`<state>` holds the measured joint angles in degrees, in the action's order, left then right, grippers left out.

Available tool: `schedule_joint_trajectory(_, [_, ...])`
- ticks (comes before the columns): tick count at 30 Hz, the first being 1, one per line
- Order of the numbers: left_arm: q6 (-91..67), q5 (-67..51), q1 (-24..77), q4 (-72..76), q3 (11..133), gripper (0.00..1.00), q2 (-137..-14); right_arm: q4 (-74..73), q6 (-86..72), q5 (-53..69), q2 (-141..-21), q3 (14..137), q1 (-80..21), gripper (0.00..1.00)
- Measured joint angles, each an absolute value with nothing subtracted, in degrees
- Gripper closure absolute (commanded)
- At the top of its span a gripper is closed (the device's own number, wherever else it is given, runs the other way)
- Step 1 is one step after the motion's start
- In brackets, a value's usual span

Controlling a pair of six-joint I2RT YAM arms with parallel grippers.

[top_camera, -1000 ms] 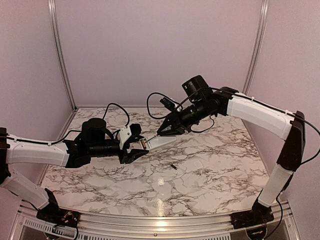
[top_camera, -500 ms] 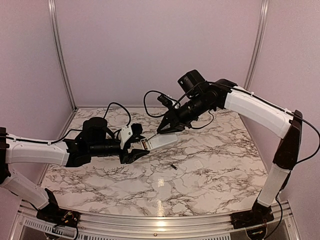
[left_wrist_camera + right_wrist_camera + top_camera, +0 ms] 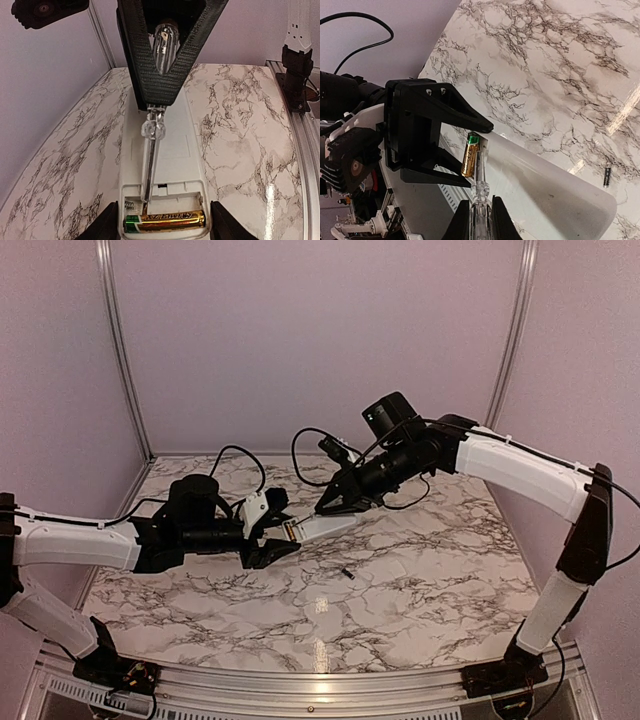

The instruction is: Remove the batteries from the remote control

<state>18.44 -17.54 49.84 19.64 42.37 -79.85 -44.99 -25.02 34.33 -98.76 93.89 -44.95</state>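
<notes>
My left gripper (image 3: 268,540) is shut on the battery end of the white remote control (image 3: 322,527) and holds it tilted above the marble table. In the left wrist view the remote (image 3: 167,145) lies between my fingers (image 3: 100,227), and one gold battery (image 3: 165,220) lies in the open recess beside an empty slot with a spring. My right gripper (image 3: 335,502) is shut on a clear-handled screwdriver (image 3: 480,200), whose tip (image 3: 145,197) reaches into the recess next to the battery (image 3: 470,154). Another battery (image 3: 346,571) lies loose on the table, also in the right wrist view (image 3: 607,176).
Pink walls with aluminium posts (image 3: 118,340) close in the back and sides. A metal rail (image 3: 305,150) runs along the table edge by the right arm's base (image 3: 295,65). Black cables (image 3: 235,455) hang over the back left of the table.
My right arm lifted slightly half a second ago and has come back down, with the screwdriver tip at the recess. My left gripper keeps hold of the remote, shifted slightly right.
</notes>
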Motion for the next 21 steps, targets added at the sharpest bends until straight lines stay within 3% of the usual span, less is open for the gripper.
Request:
schedule_joint_trajectory(7, [15.05, -18.04, 49.93, 22.46, 42.37, 0.57, -79.85, -38.44, -26.59, 39.33, -95.53, 87.68, -43.11, 1.00])
schedule_joint_trajectory(21, [10.31, -18.94, 49.93, 28.64, 41.06, 0.57, -79.85, -38.98, -25.21, 42.22, -94.61, 88.25, -42.09, 1.00])
